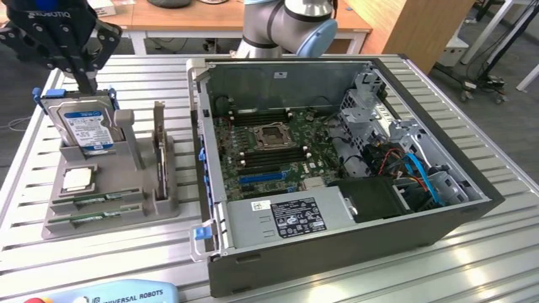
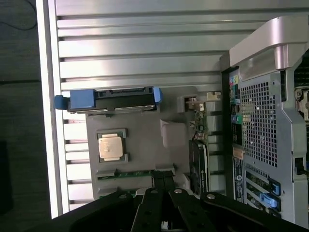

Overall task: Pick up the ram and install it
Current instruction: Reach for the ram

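Two slim green ram sticks (image 1: 95, 199) (image 1: 89, 217) lie flat in slots at the front of a grey holder (image 1: 126, 183) on the exterior view's left. In the wrist view one ram stick (image 2: 128, 174) shows as a green strip just beside the fingertips, and the edge of the other (image 2: 108, 195) lies further along. My black gripper (image 1: 87, 83) (image 2: 163, 181) hangs shut and empty, high over the holder, in front of the hard drive (image 1: 82, 126). The open computer case (image 1: 337, 145) shows its motherboard with dark memory slots (image 1: 269, 154) around the processor socket (image 1: 271, 134).
The holder also carries a silver processor chip (image 1: 76, 179) (image 2: 111, 146), the blue-labelled hard drive with blue handles (image 2: 113, 99) and an upright board (image 1: 158, 148). Everything stands on a slatted aluminium table (image 1: 488, 252). A teach pendant (image 1: 110, 293) lies at the front edge.
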Available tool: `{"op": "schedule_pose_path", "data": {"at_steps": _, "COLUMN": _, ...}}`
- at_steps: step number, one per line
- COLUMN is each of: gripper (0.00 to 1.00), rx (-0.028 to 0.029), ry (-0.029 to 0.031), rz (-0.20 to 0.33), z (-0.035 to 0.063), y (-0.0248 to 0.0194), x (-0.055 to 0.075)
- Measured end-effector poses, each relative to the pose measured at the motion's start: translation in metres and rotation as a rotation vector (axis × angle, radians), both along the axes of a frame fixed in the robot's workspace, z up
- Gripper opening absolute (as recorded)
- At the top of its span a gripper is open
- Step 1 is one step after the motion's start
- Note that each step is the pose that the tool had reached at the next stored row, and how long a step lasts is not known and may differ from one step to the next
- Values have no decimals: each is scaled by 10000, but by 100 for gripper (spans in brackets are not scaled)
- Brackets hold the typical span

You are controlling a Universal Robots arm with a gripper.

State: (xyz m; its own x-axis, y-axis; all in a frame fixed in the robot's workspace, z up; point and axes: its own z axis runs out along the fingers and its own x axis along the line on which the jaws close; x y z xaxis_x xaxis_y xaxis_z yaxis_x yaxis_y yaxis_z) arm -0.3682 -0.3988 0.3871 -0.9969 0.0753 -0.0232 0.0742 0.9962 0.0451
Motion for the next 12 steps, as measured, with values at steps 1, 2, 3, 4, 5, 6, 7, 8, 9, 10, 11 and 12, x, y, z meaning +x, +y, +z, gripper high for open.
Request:
{"op": "schedule_pose_path", "data": {"at_steps": 1, "gripper": 10, "rx": 0, "ry": -1, "rz": 0, "z": -2, "y": 0, "x": -21}}
{"op": "schedule_pose_path", "data": {"at_steps": 2, "gripper": 10, "rx": 0, "ry": -1, "rz": -1, "z": -4, "y": 0, "x": -35}}
{"op": "schedule_pose_path", "data": {"at_steps": 3, "gripper": 10, "rx": 0, "ry": -1, "rz": -1, "z": -4, "y": 0, "x": -42}}
{"op": "schedule_pose_path", "data": {"at_steps": 4, "gripper": 10, "rx": 0, "ry": -1, "rz": -1, "z": -4, "y": 0, "x": -44}}
{"op": "schedule_pose_path", "data": {"at_steps": 5, "gripper": 10, "rx": 0, "ry": -1, "rz": 0, "z": -5, "y": 0, "x": -43}}
{"op": "schedule_pose_path", "data": {"at_steps": 6, "gripper": 10, "rx": 0, "ry": -1, "rz": 0, "z": -4, "y": 0, "x": -44}}
{"op": "schedule_pose_path", "data": {"at_steps": 7, "gripper": 10, "rx": 0, "ry": -1, "rz": 0, "z": -4, "y": 0, "x": -44}}
{"op": "schedule_pose_path", "data": {"at_steps": 8, "gripper": 10, "rx": 0, "ry": 0, "rz": -2, "z": -4, "y": -2, "x": -46}}
{"op": "schedule_pose_path", "data": {"at_steps": 9, "gripper": 10, "rx": 0, "ry": 0, "rz": -2, "z": -4, "y": -9, "x": -46}}
{"op": "schedule_pose_path", "data": {"at_steps": 10, "gripper": 10, "rx": 0, "ry": 0, "rz": -2, "z": -4, "y": -18, "x": -46}}
{"op": "schedule_pose_path", "data": {"at_steps": 11, "gripper": 10, "rx": 0, "ry": 0, "rz": -2, "z": -4, "y": -30, "x": -46}}
{"op": "schedule_pose_path", "data": {"at_steps": 12, "gripper": 10, "rx": 0, "ry": 0, "rz": -2, "z": -4, "y": -43, "x": -46}}
